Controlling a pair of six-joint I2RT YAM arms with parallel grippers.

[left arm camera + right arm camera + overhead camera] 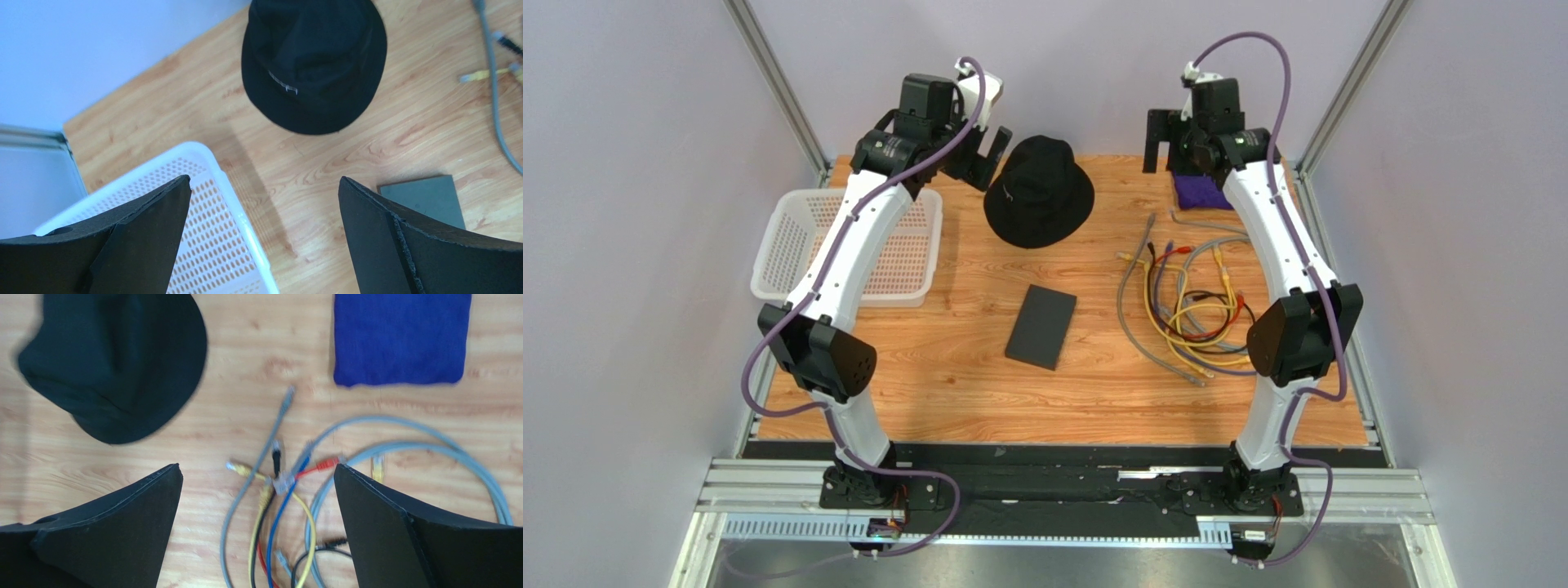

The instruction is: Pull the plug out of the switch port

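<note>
Wood-grain surface (940, 368) carries everything, and both arms reach to its far edge, high above the things and well apart from the task's piece. The left fingers (153, 226) are spread wide with nothing between them, above the white mesh basket (799, 233) and near the black bucket hat (1038, 190). The right fingers (380, 520) are equally wide and bare, over the loose tangle of network cables (1192, 319) and a folded blue cloth (402, 337). The switch (1041, 327) lies flat near the middle of the surface, slightly askew, between the basket side and the cables, touching neither. It is a slim matte-black slab with plain faces; its sockets are too small to make out from above, and only one grey-looking corner shows in the left wrist view. No cable reaches it: the nearest grey lead curves past just to its right, and the coloured plug ends all lie free on the wood. My judgement is that the pull itself is finished, or that nothing remains seated in a port. If a plug were hidden on a narrow edge, the next move would call for one hand pinning the box and the other pinching the plug's latch and drawing it straight out.
</note>
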